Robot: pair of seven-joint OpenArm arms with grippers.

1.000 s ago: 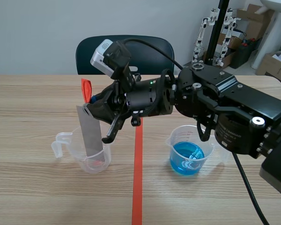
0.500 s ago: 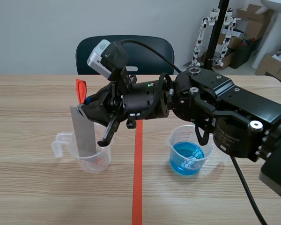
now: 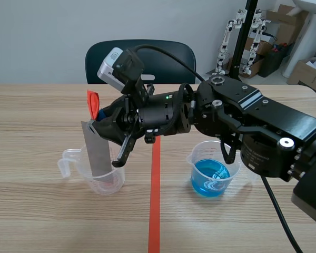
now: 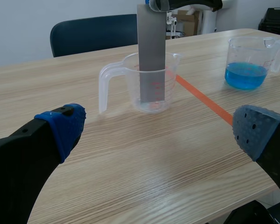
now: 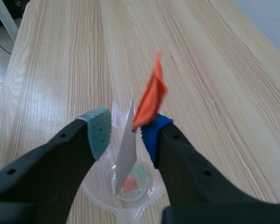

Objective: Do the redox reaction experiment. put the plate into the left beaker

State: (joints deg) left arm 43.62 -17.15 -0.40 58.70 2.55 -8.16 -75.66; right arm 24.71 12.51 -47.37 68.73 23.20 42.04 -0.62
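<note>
The grey plate [image 3: 97, 150] stands nearly upright inside the left beaker [image 3: 111, 182], and the right gripper [image 5: 126, 134] has its fingers spread around the plate's top, so I judge that only the pulling away remains.

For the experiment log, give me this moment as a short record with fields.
plate: grey, upright, lower end inside the left beaker, orange tag at its top
left beaker: clear, standing on the table
right beaker: holds blue liquid, apart from both grippers
right gripper: above the left beaker, fingers apart around the plate's top, a gap showing beside the grey-green pad
left gripper: open, low over the table, holding nothing
</note>
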